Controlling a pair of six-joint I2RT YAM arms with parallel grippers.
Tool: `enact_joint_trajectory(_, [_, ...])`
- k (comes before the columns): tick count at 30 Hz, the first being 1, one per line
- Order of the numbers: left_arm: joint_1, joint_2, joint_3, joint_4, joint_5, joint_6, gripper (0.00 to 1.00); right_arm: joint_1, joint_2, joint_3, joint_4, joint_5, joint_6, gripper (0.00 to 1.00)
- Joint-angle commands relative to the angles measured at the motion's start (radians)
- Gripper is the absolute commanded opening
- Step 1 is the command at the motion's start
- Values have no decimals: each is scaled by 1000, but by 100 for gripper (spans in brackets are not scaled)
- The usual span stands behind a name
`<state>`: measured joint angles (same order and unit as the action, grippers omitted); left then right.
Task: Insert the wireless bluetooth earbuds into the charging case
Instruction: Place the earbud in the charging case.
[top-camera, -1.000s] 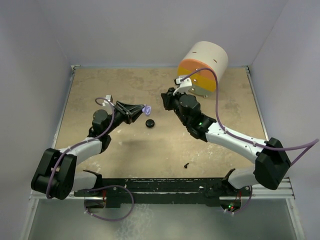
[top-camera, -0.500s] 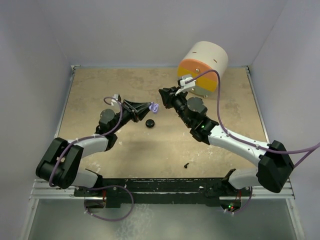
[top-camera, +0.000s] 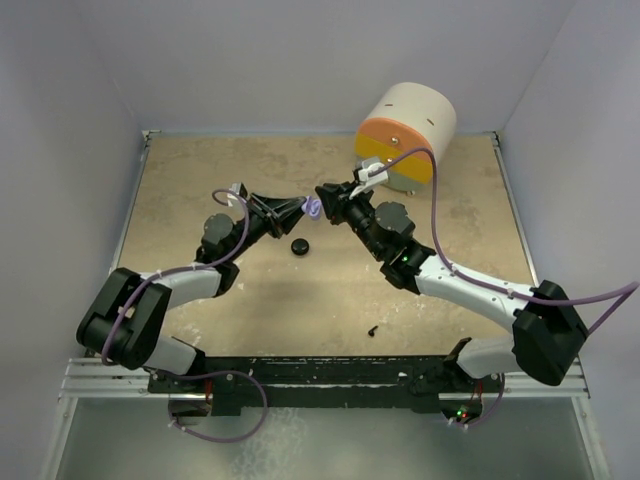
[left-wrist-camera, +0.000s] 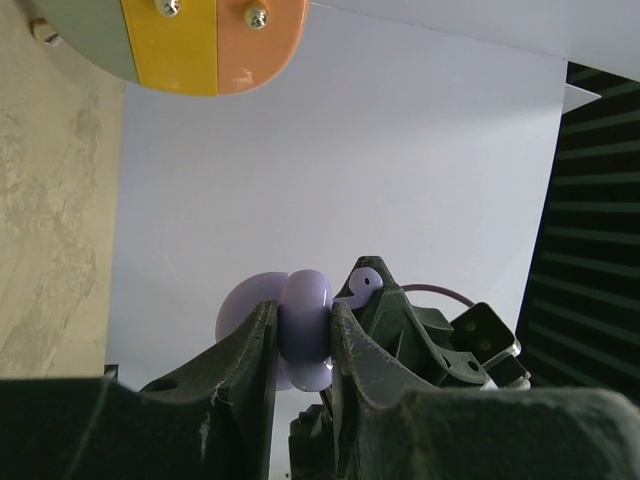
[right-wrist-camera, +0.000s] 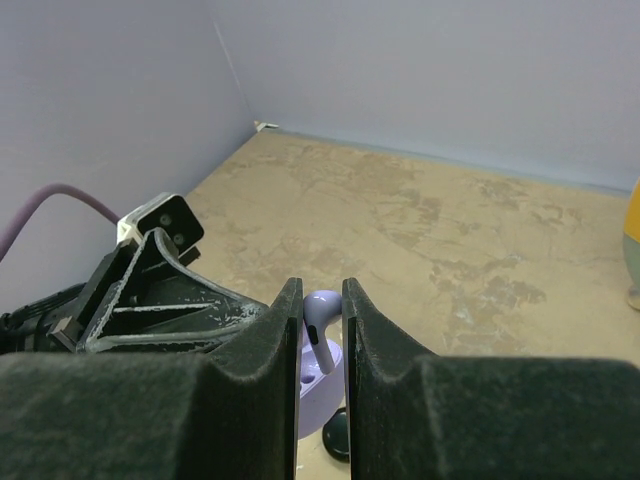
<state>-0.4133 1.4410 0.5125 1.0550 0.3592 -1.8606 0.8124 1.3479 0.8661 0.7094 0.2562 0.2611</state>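
Note:
My left gripper (top-camera: 298, 208) is shut on the pale lilac charging case (top-camera: 311, 208), held above the table with its lid open; the left wrist view shows the case (left-wrist-camera: 305, 335) clamped between the fingers. My right gripper (top-camera: 323, 196) is shut on the pale lilac earbud (right-wrist-camera: 321, 318), stem pointing down just above the open case (right-wrist-camera: 322, 385). The earbud also shows in the left wrist view (left-wrist-camera: 362, 286), at the case's edge. The black earbud (top-camera: 372, 330) lies on the table near the front edge, apart from both grippers.
A black round puck (top-camera: 299, 246) lies on the table below the two grippers and shows in the right wrist view (right-wrist-camera: 338, 436). A cream cylinder with an orange and yellow face (top-camera: 405, 135) lies at the back right. Walls enclose the table.
My left gripper has carried the case right and up. My right gripper has stayed nearly in place with the lilac earbud, so the two now meet above the puck.

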Motion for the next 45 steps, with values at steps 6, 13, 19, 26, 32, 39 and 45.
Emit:
enact_joint_trajectory(6, [-18, 8, 52, 82, -20, -39, 0, 2, -26, -12, 96, -38, -32, 0])
enact_joint_trajectory(13, [-27, 10, 59, 82, -25, -43, 0, 2, -25, -16, 100, -50, -34, 0])
enact_joint_trajectory(19, [-33, 8, 67, 80, -27, -43, 0, 3, -24, -24, 102, -57, -38, 0])
enact_joint_trajectory(26, [-38, 4, 74, 74, -28, -41, 0, 3, -27, -34, 105, -64, -39, 0])
enact_joint_trajectory(32, [-38, -1, 75, 73, -31, -43, 0, 4, -29, -38, 106, -67, -40, 0])
enact_joint_trajectory(39, [-38, -2, 76, 74, -38, -56, 0, 3, -50, -63, 109, -72, -43, 0])
enact_joint_trajectory(45, [-38, 5, 84, 73, -43, -54, 0, 3, -52, -61, 84, -141, -17, 4])
